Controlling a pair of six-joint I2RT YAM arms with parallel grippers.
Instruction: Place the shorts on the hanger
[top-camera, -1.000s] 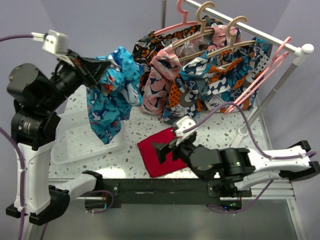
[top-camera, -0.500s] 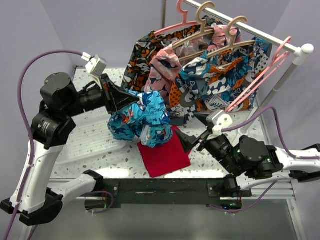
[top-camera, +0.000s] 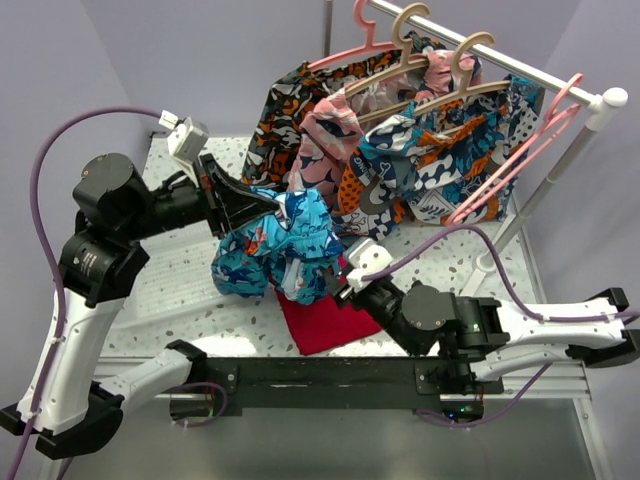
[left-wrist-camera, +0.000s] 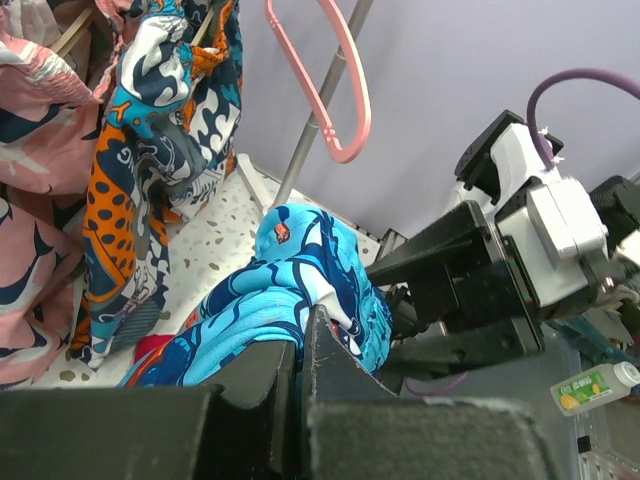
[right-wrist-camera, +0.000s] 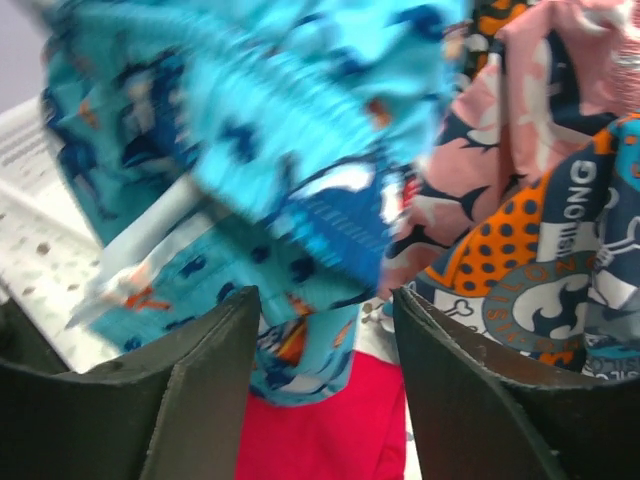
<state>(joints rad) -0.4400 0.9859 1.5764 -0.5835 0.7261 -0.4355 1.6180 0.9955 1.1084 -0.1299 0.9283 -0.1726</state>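
The turquoise shorts (top-camera: 285, 245) hang bunched from my left gripper (top-camera: 262, 207), which is shut on their upper fabric above the red cloth. In the left wrist view the shorts (left-wrist-camera: 290, 275) bulge out past my closed left gripper (left-wrist-camera: 300, 335). My right gripper (top-camera: 327, 285) is open just below and right of the bundle. In the right wrist view the shorts (right-wrist-camera: 270, 130) hang in front of my right gripper (right-wrist-camera: 325, 320), their lower edge between the spread fingers, not clamped. An empty pink hanger (top-camera: 520, 160) hangs on the right of the rail; its lower end shows in the left wrist view (left-wrist-camera: 335, 95).
A red cloth (top-camera: 325, 320) lies on the table under the shorts. A white tray (top-camera: 160, 290) sits at the left. The rail (top-camera: 500, 55) carries beige and pink hangers (top-camera: 440, 65) with patterned garments (top-camera: 420, 160) close behind the shorts.
My left gripper has carried the shorts from above the tray rightward to the middle, over the red cloth. My right gripper swung right, then came back left up to the shorts' lower edge.
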